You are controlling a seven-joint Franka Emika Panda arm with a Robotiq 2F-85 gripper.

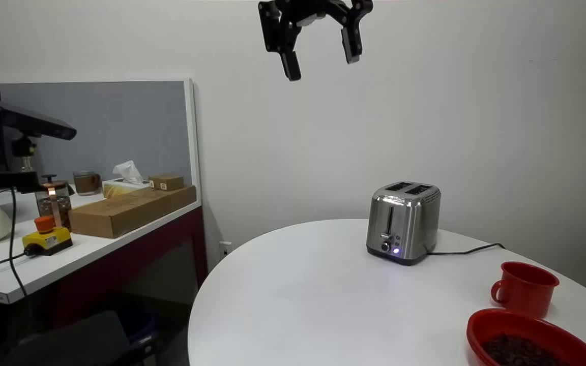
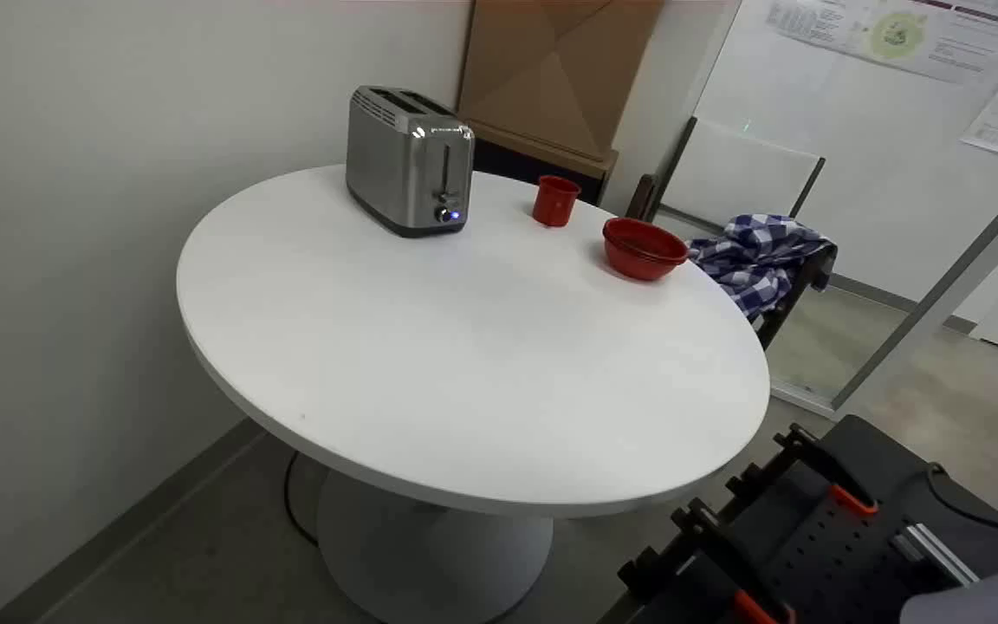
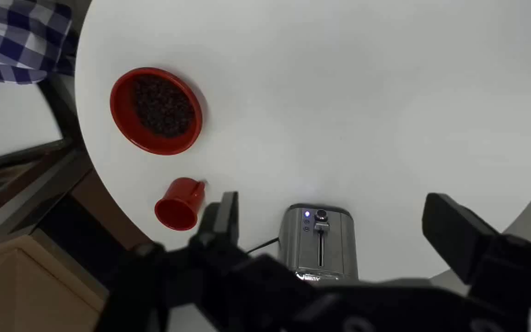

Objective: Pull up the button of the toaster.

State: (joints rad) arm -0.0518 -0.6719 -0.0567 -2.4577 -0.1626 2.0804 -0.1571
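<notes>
The brushed-silver toaster [image 1: 404, 223] stands upright on the white round table near the wall. It also shows in an exterior view [image 2: 412, 165] and in the wrist view [image 3: 311, 249], where my gripper's body hides its top. Its lever button [image 3: 321, 226] sits at the low end of its front slot, just above the round knob [image 3: 321, 215]. A blue-white light is lit beside the knob. My gripper [image 1: 323, 67] is wide open and empty, high above the table and apart from the toaster. In the wrist view its fingers [image 3: 331, 197] frame the toaster's front.
A red mug [image 1: 529, 292] and a red bowl [image 1: 481, 325] with dark bits stand on the table [image 1: 293, 305] on one side of the toaster. A black cord [image 1: 468, 251] runs from the toaster. A side desk [image 1: 120, 244] holds boxes and a yellow stop switch [image 1: 48, 240].
</notes>
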